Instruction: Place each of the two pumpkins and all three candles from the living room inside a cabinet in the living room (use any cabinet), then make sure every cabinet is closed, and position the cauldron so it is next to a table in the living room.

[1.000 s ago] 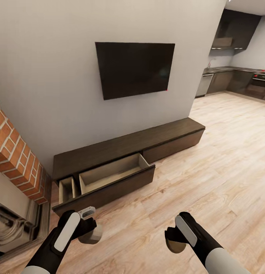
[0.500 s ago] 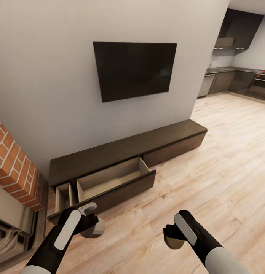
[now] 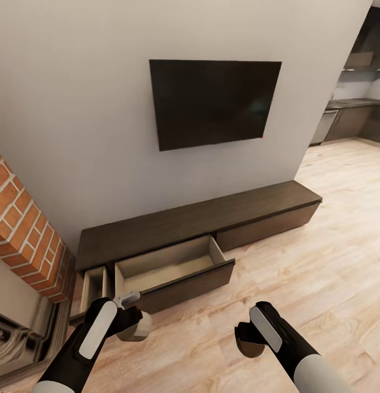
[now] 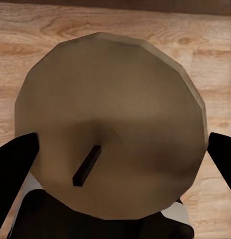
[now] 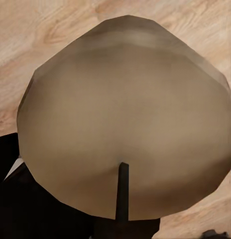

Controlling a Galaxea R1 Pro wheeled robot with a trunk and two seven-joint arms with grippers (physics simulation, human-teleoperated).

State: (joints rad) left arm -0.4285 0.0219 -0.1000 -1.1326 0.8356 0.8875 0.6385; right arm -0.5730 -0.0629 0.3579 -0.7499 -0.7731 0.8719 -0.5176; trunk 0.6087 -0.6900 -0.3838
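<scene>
Tan candles sit clamped in both tools: left tool, right tool. I judge the open drawer lies just beyond the left.

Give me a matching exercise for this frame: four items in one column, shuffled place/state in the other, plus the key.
Items:
1. left claw
2. TV
3. cabinet's wide drawer
4. brick fireplace

Place or state:
A. mounted on the grey wall
B. pulled open, nothing seen inside
C. shut on a candle
D. at the cabinet's left end in the head view

Pairs: 1-C, 2-A, 3-B, 4-D

The right claw also holds a candle.
</scene>
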